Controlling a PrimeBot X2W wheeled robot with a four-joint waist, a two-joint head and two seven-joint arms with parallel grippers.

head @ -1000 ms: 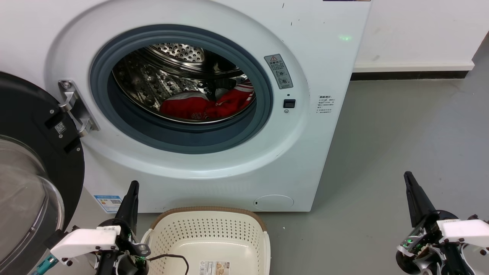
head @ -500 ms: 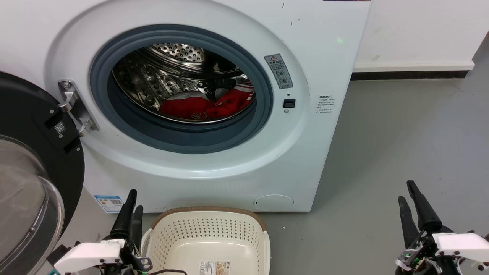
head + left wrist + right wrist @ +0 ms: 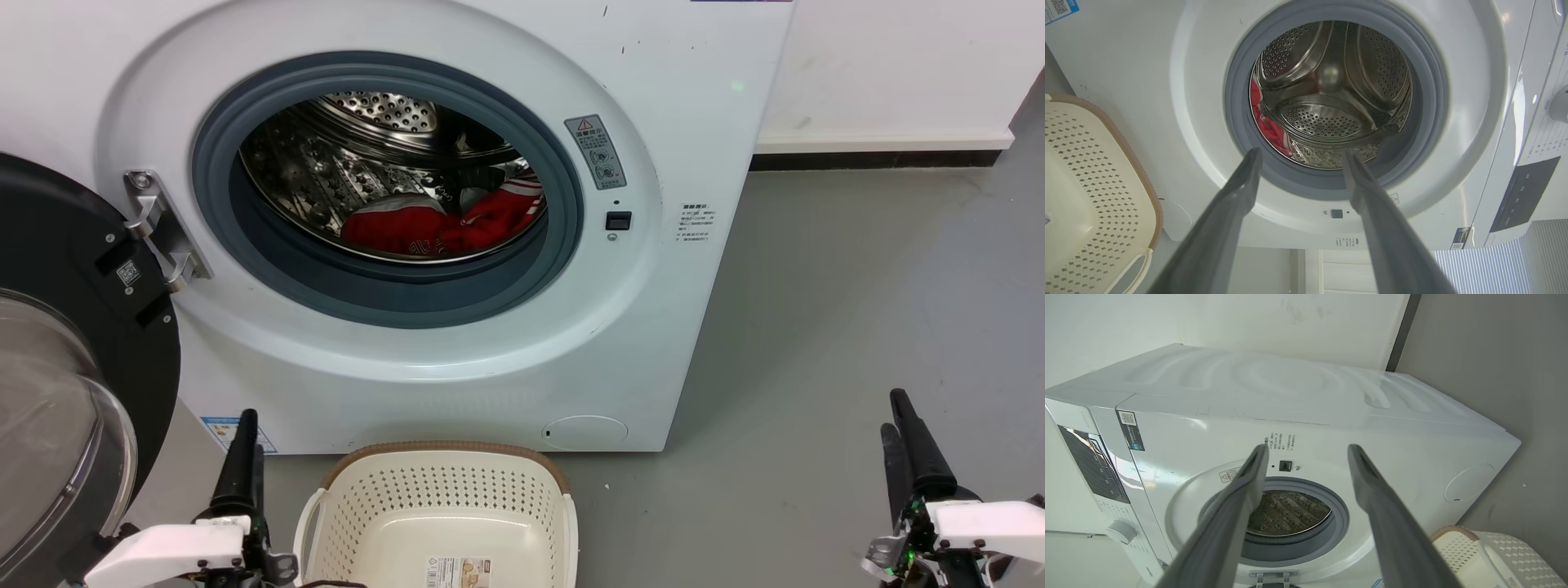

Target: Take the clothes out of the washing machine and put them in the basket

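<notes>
The red clothes (image 3: 441, 224) with white striped trim lie heaped at the bottom of the steel drum of the washing machine (image 3: 653, 327). In the left wrist view a strip of the clothes (image 3: 1267, 126) shows at the drum's left edge. The cream basket (image 3: 445, 449) stands on the floor just before the machine, with only a label inside. My left gripper (image 3: 251, 433) is low at the basket's left, open and holding nothing, its fingers framing the porthole (image 3: 1301, 152). Far right, over the floor, my right gripper (image 3: 893, 411) is open and holding nothing (image 3: 1308, 447).
The black-rimmed glass door (image 3: 49, 367) is swung wide open at the left, close to my left arm. Grey floor (image 3: 857, 286) stretches to the right of the machine up to a white wall with a dark skirting. The basket's corner (image 3: 1453, 533) lies beside my left fingers.
Both grippers have sunk lower in the head view. The left one has shifted left, away from the basket's rim, and the right one has drifted right. Clothes, basket and door are unmoved.
</notes>
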